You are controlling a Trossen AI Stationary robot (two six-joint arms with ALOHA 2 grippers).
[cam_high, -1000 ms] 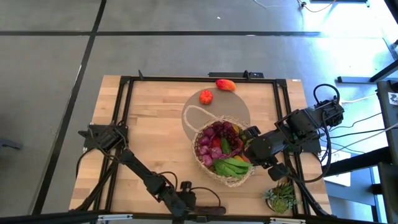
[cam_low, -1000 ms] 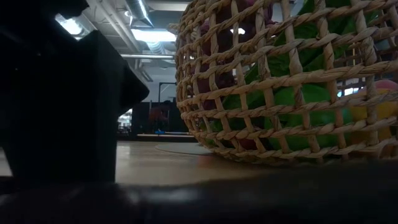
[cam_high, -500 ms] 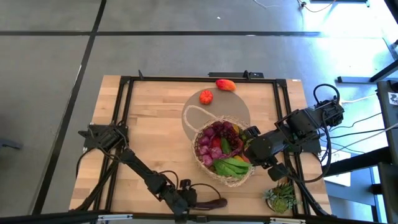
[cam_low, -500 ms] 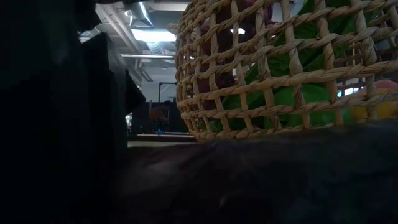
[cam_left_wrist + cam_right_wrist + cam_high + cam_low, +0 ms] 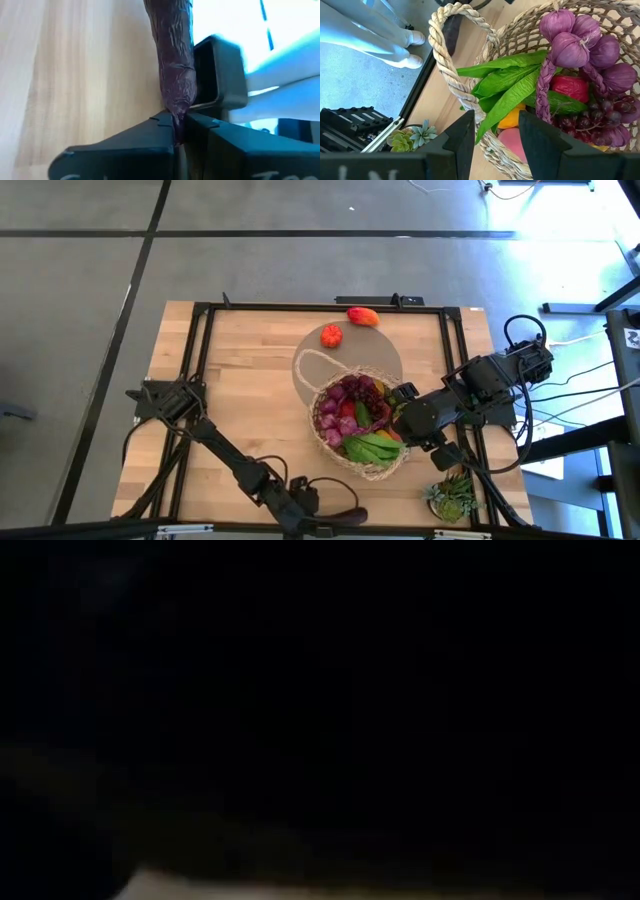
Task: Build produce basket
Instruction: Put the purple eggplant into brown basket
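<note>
Pinching the tapered tip of a dark purple produce piece (image 5: 175, 55), my left gripper (image 5: 177, 127) has its fingers pressed together on it, low over the table (image 5: 240, 380).

Handling, as I judge it:
- The piece is long, wrinkled and probably a light, slightly soft toy.
- A grip at the very tip lets the body droop or swing. Holding nearer the middle would be steadier.
- The skin looks matt, so slip risk is low.

Clearances:
- A black box-shaped fitting (image 5: 220, 70) sits just beside the piece, ahead of my left fingertips. Lift straight up before any sideways travel.
- The table's near edge lies close behind my left fingers.
- The basket (image 5: 372, 471) stands well ahead and to the side of them. It is nearly full of produce, with grapes (image 5: 607, 107) and green leaves (image 5: 507, 82) on top.

My right gripper (image 5: 495, 135) hovers over the basket's rim with its fingers spread and nothing between them. A potted plant (image 5: 452, 495) stands near it, outside the basket.
</note>
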